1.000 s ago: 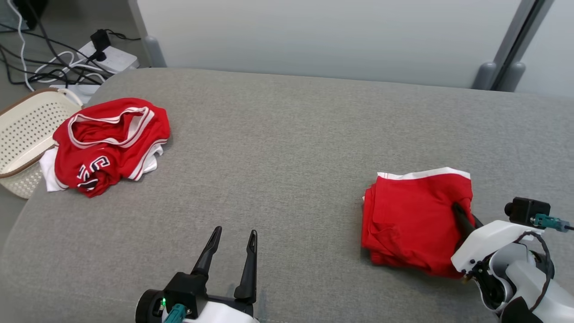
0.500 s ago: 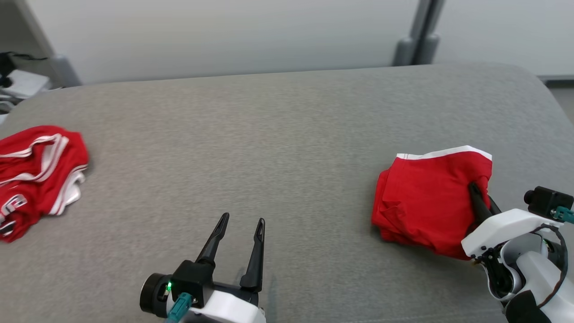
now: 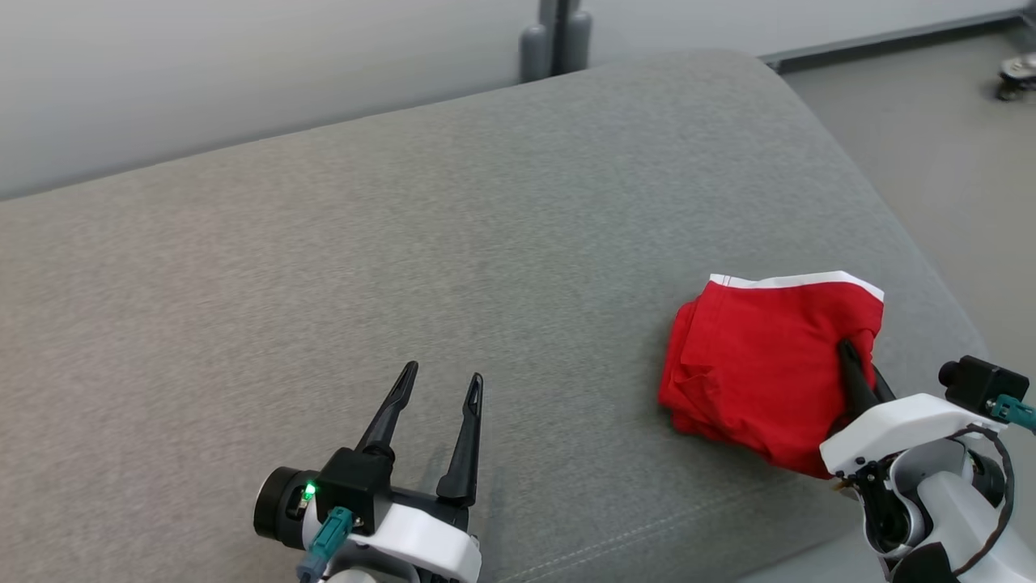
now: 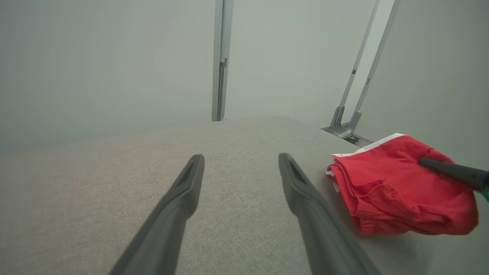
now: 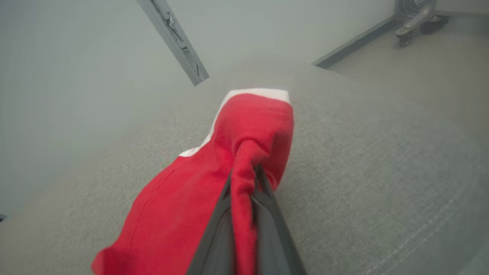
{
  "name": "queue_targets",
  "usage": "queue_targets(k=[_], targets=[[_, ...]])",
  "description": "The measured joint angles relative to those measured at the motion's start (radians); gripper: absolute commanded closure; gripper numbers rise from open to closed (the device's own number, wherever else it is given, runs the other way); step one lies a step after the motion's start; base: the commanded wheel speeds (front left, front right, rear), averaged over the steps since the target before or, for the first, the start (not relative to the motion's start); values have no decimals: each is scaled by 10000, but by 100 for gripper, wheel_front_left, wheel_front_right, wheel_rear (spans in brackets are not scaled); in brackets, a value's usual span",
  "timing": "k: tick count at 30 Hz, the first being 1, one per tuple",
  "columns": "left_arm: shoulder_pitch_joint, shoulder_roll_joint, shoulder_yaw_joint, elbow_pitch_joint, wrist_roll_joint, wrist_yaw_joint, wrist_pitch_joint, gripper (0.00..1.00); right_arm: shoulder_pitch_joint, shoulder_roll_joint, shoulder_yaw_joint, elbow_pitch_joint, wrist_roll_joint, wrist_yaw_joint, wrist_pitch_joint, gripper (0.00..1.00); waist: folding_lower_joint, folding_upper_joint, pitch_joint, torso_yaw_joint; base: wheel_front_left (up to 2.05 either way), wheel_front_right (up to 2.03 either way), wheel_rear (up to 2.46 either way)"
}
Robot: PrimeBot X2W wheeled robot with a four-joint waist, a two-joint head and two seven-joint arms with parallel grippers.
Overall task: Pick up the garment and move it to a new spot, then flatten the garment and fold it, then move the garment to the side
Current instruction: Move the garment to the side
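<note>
The garment (image 3: 753, 364) is a folded red piece with a white band along its far edge, held up over the grey couch cushion (image 3: 405, 243) near the cushion's right end. My right gripper (image 3: 851, 356) is shut on a pinch of its cloth at the near right corner. In the right wrist view a ridge of the red garment (image 5: 244, 160) runs between the closed fingers. My left gripper (image 3: 441, 380) hovers open over bare cushion at the lower left, a good way left of the garment (image 4: 397, 191), with nothing between its fingers (image 4: 183, 194).
The cushion's rounded right edge drops to a grey floor (image 3: 931, 138). A pale wall with a grey post (image 3: 554, 40) stands behind. A wheeled base (image 3: 1016, 77) sits at the far right on the floor.
The head camera has swung to the right, so the crumpled red jersey and the basket at the left have left the view. My right gripper keeps its hold on the garment; the left stays open.
</note>
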Motion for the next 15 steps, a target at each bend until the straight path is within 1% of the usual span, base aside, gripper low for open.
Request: queue_targets(k=[5,9,11,15], targets=[[-10,0,12,44,198,-8,0,0,111,125,-184,-92,-96,0,0,100,0,0,140,-521,0,0,0],[-81,4,38,113,288,-96,0,0,137,263,-359,-176,-155,0,0,100,0,0,298,-922,0,0,0],[-179,4,63,128,303,-171,0,0,171,313,-462,-222,-157,0,0,100,0,0,374,-1089,0,0,0],[-219,2,90,171,387,-184,0,0,220,389,-541,-278,-232,0,0,100,0,0,505,-1370,0,0,0]])
